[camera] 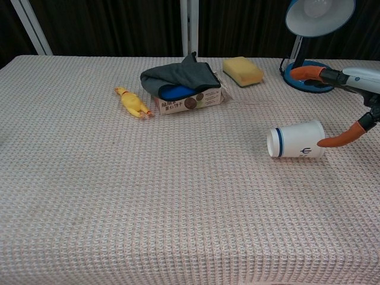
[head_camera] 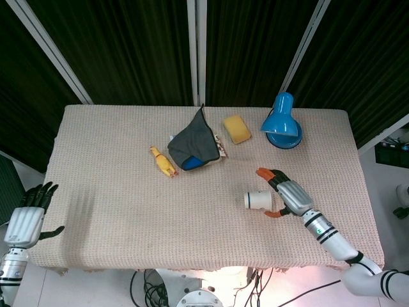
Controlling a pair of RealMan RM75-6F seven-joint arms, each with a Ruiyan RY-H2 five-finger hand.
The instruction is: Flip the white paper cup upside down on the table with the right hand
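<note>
The white paper cup (head_camera: 258, 200) (camera: 296, 143) with a blue band lies on its side on the table, mouth facing right. My right hand (head_camera: 285, 193) (camera: 350, 101) is just to the right of it, fingers spread wide and holding nothing. One orange fingertip (camera: 332, 140) sits right at the cup's mouth; whether it touches is unclear. Another orange fingertip (camera: 304, 72) points left above the cup. My left hand (head_camera: 27, 217) hangs off the table's left edge, open, with nothing in it.
A blue desk lamp (head_camera: 281, 122) (camera: 313, 35) stands behind the right hand. A yellow sponge (head_camera: 237, 128), a grey cloth over a small box (head_camera: 195, 148) and a yellow rubber chicken (head_camera: 163, 162) lie in the far middle of the woven tablecloth (head_camera: 115, 204).
</note>
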